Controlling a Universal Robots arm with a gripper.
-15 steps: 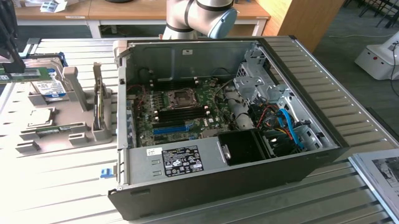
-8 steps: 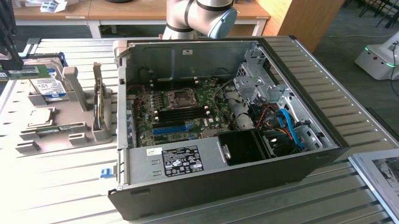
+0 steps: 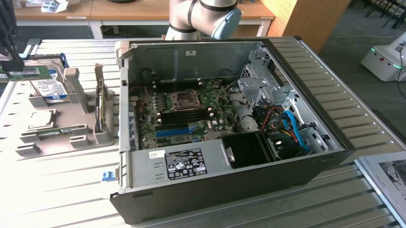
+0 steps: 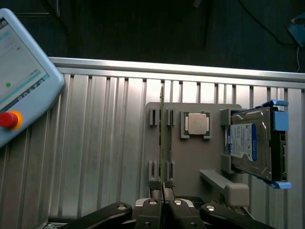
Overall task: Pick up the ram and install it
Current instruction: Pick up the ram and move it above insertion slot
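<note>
Overhead, ram [image 4: 162,138] in end effector [image 4: 162,188]; processor [image 4: 196,123] in tray [image 4: 190,160].

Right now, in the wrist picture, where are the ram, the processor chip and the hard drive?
the ram [image 4: 162,129]: wrist view, its thin edge.
processor chip [image 4: 197,123]: wrist view, middle of its silver lid.
hard drive [image 4: 244,140]: wrist view, its blue label.

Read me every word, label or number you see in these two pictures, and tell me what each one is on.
No text is legible.
Black label on the case's metal box: too small.
White sticker beside it: too small.
Blue label on the hard drive: blurred.
Pendant screen: blurred.
Ram in the claw: no readable print.
</note>
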